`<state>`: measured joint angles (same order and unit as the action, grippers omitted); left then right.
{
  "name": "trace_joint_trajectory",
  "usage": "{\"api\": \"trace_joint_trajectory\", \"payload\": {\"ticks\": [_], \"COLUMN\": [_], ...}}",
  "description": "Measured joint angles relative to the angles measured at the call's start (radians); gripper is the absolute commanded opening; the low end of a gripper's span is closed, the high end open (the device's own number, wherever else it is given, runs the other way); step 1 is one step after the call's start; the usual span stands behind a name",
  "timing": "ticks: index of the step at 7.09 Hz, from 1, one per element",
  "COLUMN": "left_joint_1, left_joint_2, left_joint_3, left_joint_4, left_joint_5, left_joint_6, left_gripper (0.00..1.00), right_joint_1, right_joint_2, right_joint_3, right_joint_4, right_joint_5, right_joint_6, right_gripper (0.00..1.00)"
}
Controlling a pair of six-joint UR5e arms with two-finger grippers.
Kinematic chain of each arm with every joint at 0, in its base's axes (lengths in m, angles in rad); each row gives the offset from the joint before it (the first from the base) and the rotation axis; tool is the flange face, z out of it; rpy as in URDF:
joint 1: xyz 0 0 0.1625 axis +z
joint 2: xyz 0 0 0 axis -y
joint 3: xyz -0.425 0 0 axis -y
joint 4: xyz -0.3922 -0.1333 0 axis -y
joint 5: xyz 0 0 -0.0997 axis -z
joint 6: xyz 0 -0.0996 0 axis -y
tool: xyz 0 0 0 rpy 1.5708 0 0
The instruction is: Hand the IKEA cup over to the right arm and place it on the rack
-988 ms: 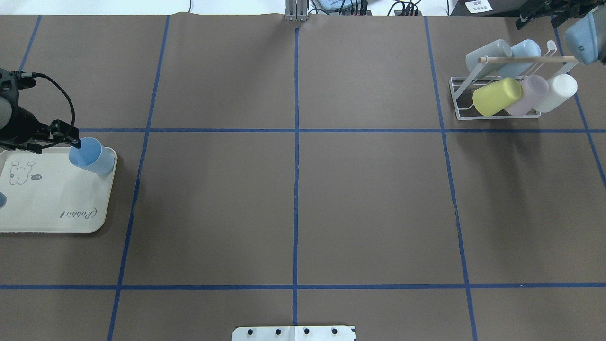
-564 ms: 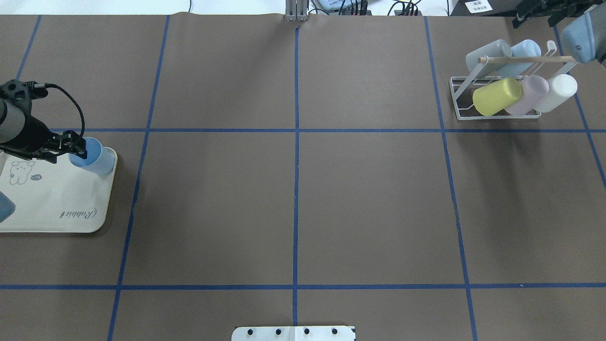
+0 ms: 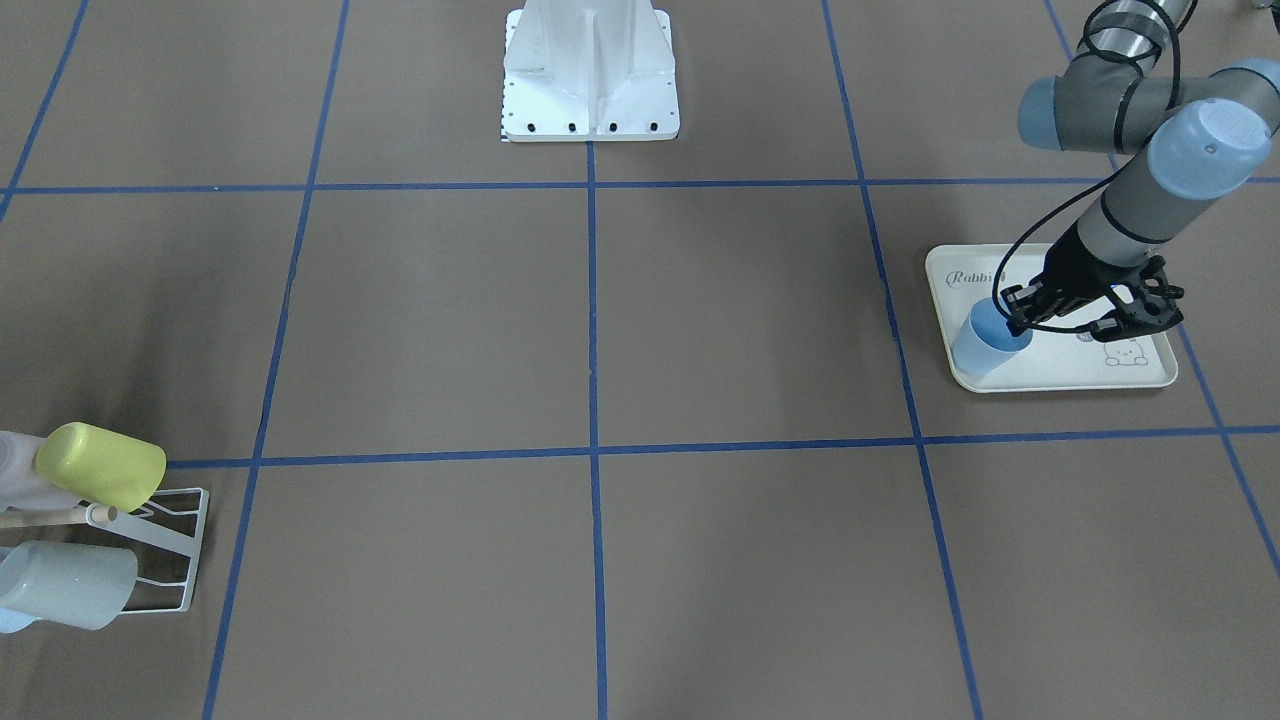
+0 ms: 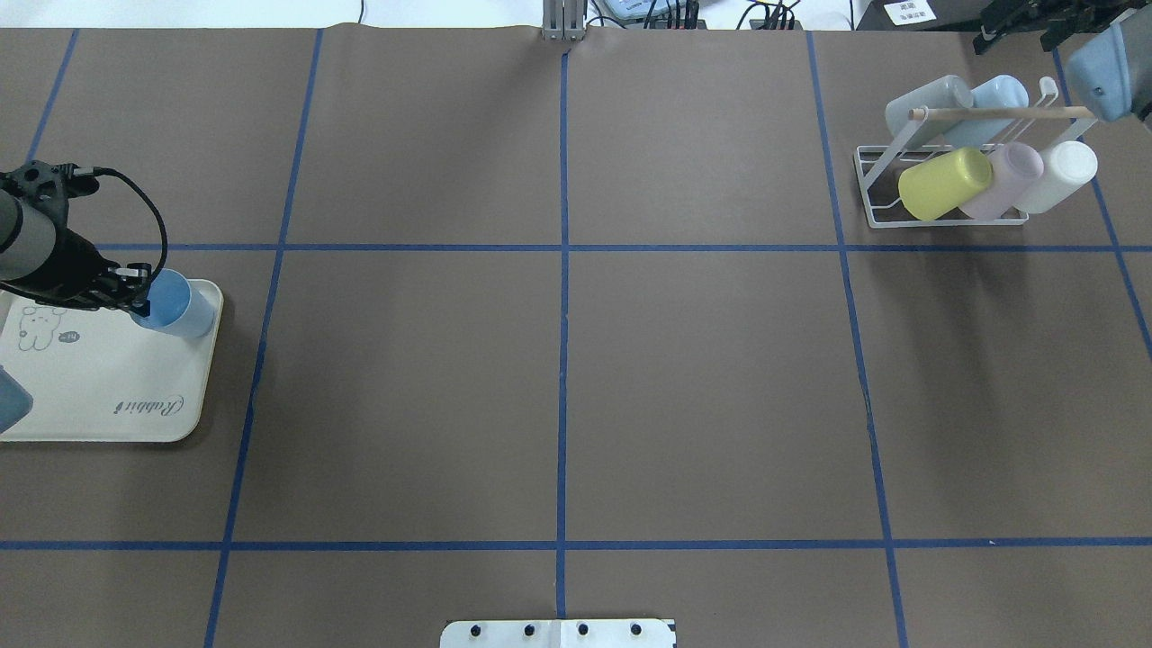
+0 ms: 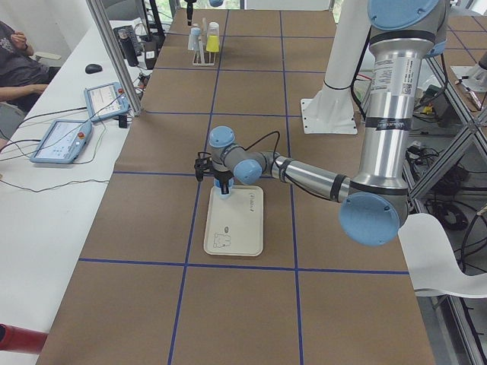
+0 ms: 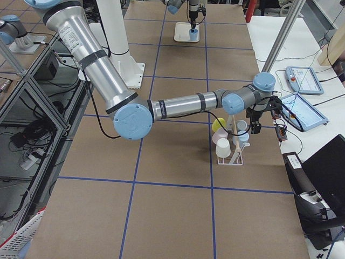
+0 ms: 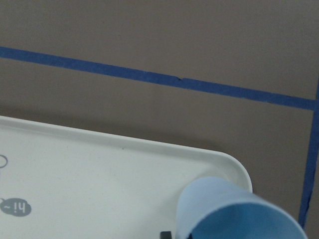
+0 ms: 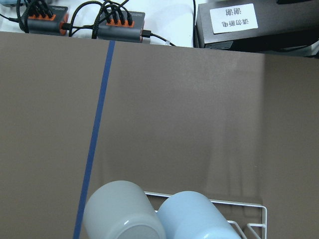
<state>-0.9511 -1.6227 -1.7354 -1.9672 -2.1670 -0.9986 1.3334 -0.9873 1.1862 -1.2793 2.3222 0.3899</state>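
Note:
The IKEA cup (image 4: 180,308) is light blue and stands at the far right corner of the cream rabbit-print tray (image 4: 99,387). My left gripper (image 4: 142,295) comes down on its rim and is shut on the cup wall (image 3: 985,345). In the left wrist view one dark fingertip (image 7: 165,233) presses against the outside of the cup (image 7: 234,214). The white wire rack (image 4: 868,180) with a wooden dowel holds several cups at the far right. Above and behind the rack, at the frame's top edge, the right gripper (image 4: 1030,31) hangs open with nothing in it.
On the rack, a yellow cup (image 4: 945,183), a pale pink one and a white one lean in front, with grey and pale blue ones behind. Blue tape lines (image 4: 562,315) divide the brown table. A person sits by tablets (image 5: 61,141) at a side desk.
My left gripper has come down over the cup's rim and closed on its wall, nudging the cup slightly. The right arm has stayed in place above the rack.

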Motion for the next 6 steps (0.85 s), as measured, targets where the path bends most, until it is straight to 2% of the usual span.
{"api": "trace_joint_trajectory", "payload": {"ticks": [3,6], "left_joint_1": [-0.033,-0.024], "left_joint_2": [0.043,-0.075], "left_joint_3": [-0.154,-0.192], "left_joint_4": [0.033,0.019], "left_joint_5": [-0.053,-0.062], "left_joint_6": [-0.057,-0.299], "left_gripper": [0.0,0.0], "right_joint_1": [-0.003,-0.05], "right_joint_2": [-0.007,-0.094], "right_joint_3": [0.075,0.292], "right_joint_4": [0.0,0.002], "right_joint_5": [0.0,-0.001], "right_joint_6": [0.093,0.298], "right_gripper": [0.98,0.98]}}
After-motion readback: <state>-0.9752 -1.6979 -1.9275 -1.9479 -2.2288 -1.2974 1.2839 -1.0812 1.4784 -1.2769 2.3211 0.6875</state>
